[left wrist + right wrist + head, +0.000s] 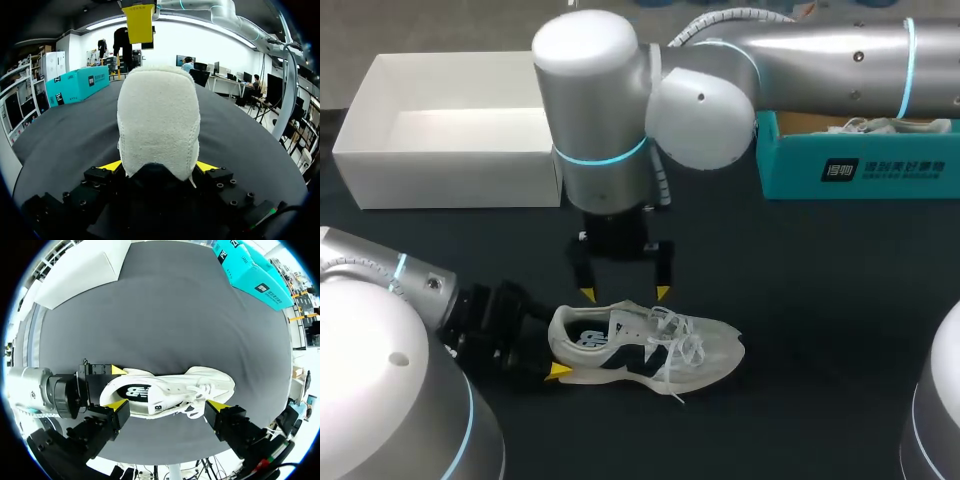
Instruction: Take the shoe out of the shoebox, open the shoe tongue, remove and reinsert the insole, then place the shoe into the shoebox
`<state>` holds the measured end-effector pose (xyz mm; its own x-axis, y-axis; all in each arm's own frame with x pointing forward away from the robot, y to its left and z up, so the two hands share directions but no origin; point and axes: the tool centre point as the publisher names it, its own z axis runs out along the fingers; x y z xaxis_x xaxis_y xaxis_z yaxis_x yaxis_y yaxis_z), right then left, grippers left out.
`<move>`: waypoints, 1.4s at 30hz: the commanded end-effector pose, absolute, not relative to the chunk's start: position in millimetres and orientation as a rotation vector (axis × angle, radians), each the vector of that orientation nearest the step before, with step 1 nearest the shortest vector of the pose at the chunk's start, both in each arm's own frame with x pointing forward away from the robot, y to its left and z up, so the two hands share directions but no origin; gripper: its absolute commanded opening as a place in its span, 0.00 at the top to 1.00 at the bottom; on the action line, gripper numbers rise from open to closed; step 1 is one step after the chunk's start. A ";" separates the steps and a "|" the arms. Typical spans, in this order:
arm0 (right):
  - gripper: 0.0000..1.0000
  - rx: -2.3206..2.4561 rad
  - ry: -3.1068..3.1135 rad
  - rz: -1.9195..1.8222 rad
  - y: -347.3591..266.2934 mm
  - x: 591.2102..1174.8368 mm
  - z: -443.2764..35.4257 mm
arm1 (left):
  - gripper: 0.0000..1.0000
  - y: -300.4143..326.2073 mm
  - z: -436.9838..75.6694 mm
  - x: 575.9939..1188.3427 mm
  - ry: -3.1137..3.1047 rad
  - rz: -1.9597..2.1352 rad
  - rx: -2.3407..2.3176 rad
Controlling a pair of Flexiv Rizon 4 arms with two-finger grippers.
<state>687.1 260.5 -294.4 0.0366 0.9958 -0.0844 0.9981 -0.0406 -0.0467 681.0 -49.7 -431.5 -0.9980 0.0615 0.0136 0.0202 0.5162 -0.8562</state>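
So the left gripper [556, 356] is clamping the heel of the white sneaker [650, 350], which is lying on the black table [820, 300] with its toe pointing away from those fingers. The left wrist view is showing that best: a yellow tip pressing each side of the heel [159, 115]. The head view is only catching one of those tips.

The right gripper [625, 293] is hanging spread wide just above the shoe's collar, not touching it. Its own camera is looking straight down into the sneaker [170, 390], so the insole [131, 391] is showing there and in the head view too.

Count: two sneakers, two boxes. A white open box [450, 165] and a teal shoebox [860, 170] are sitting well beyond both grippers.
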 end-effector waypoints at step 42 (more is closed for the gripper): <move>0.00 2.261 1.964 -0.228 276.3 661.6 -357.3 | 1.00 -52.3 -449.8 685.2 -2.699 1.517 -0.074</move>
